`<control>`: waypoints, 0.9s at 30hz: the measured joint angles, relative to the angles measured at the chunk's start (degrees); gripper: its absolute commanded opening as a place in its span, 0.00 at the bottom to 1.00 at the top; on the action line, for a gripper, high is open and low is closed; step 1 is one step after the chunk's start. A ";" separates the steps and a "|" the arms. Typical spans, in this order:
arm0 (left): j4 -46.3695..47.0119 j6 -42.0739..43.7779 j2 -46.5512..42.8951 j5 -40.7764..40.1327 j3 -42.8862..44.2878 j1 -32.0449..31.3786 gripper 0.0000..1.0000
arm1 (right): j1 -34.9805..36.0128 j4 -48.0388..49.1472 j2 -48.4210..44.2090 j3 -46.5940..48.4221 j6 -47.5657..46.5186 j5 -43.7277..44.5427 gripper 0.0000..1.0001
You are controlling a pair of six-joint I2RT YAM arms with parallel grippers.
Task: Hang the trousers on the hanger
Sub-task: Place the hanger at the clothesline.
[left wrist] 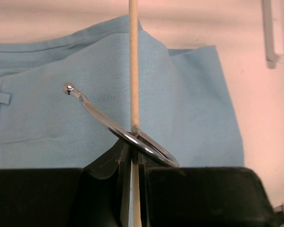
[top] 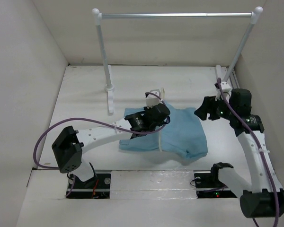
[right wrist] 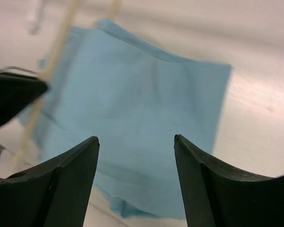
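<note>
The light blue trousers (top: pixel 180 135) lie folded flat on the table's middle; they also show in the left wrist view (left wrist: pixel 189 94) and the right wrist view (right wrist: pixel 142 104). My left gripper (top: pixel 162 113) is shut on the hanger (top: pixel 159 140) and holds it edge-on over the trousers' left half. In the left wrist view the jaws (left wrist: pixel 134 144) pinch its cream rod (left wrist: pixel 134 71) just below the silver hook (left wrist: pixel 97 116). My right gripper (top: pixel 204 109) is open and empty above the trousers' right edge. Its fingers (right wrist: pixel 135 139) stand wide apart over the cloth. The hanger's bars (right wrist: pixel 57 56) are blurred at left.
A silver rail (top: pixel 175 15) on two white posts spans the back, with one post foot (top: pixel 110 97) just left of the trousers. White walls close in the left, right and back. The arm bases sit at the near edge.
</note>
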 measured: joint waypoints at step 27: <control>-9.55 1.07 -2.51 8.26 19.37 4.00 0.00 | 40.76 34.80 1.31 -6.47 43.50 10.12 0.37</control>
